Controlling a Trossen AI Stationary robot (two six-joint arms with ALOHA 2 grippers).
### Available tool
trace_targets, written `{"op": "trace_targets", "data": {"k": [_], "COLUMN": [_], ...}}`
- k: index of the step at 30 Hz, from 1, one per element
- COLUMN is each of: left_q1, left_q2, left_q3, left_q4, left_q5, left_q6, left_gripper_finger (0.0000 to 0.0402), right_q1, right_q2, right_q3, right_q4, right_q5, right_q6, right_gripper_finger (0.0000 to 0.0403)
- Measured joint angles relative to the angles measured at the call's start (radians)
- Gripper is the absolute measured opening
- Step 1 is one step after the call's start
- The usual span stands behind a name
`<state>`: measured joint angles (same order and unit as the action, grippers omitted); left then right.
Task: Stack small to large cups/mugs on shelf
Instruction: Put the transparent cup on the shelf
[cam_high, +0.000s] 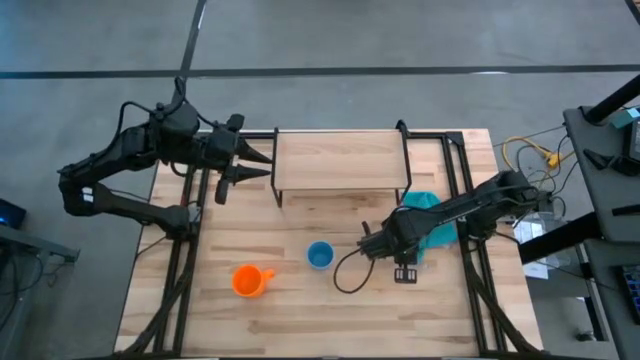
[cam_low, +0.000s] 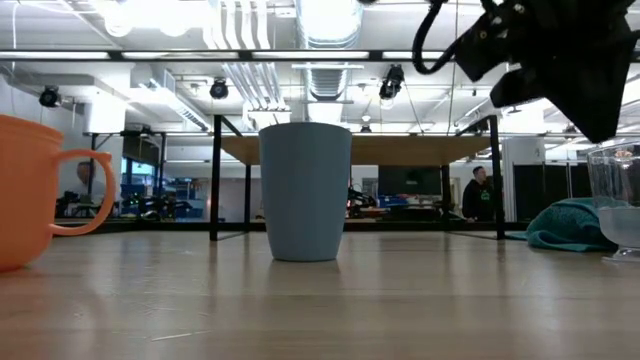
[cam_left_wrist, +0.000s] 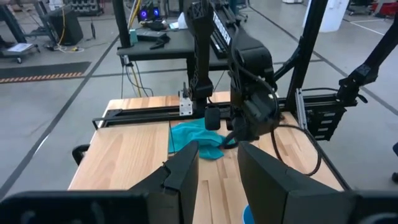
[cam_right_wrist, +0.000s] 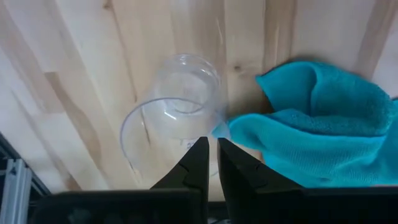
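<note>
The clear cup (cam_right_wrist: 171, 106) stands upright on the table beside the teal cloth (cam_right_wrist: 323, 130); in the low view the clear cup (cam_low: 618, 200) is at the right edge. My right gripper (cam_right_wrist: 211, 146) hangs over it, pointing down (cam_high: 385, 243), with its fingers almost together. The blue cup (cam_high: 319, 255) and the orange mug (cam_high: 248, 281) stand on their bases nearer the table's near edge. The shelf (cam_high: 340, 160) stands on black legs at the far side. My left gripper (cam_high: 262, 165) hovers open by the shelf's left end. My right gripper comes from above, pointing down, at the clear cup's rim (cam_right_wrist: 219, 121) on the side next to the cloth. The thin wall is not between the two fingertips (cam_right_wrist: 200, 149), which are above the cup. The cup stands upright with its base on the table.
The teal cloth (cam_high: 432, 228) lies bunched right beside the clear cup, toward the table's right. Black frame rails run along both table sides. The blue cup (cam_low: 305, 190) and orange mug (cam_low: 25, 190) stand apart, with bare wood between them and the shelf.
</note>
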<state>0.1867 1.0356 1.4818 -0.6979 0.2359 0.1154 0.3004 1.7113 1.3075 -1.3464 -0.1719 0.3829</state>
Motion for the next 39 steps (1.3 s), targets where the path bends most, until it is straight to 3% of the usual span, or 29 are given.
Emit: {"op": "trace_targets", "data": {"k": [20,39], "left_q1": [0.001,0.001], "left_q2": [-0.032,0.003], "left_q3": [0.000,-0.001], "left_q4": [0.000,0.012], "left_q5": [0.000,-0.005], "left_q6": [0.031,0.021], "left_gripper_finger": [0.0099,0.0099], "right_q1": [0.000,0.000], "right_q2": [0.025,0.019], "right_q3": [0.007,0.335], "right_q4": [-0.016,-0.056], "right_q5": [0.008,0.016], "right_q6": [-0.025,-0.043], "right_gripper_finger": [0.0029,0.0029]}}
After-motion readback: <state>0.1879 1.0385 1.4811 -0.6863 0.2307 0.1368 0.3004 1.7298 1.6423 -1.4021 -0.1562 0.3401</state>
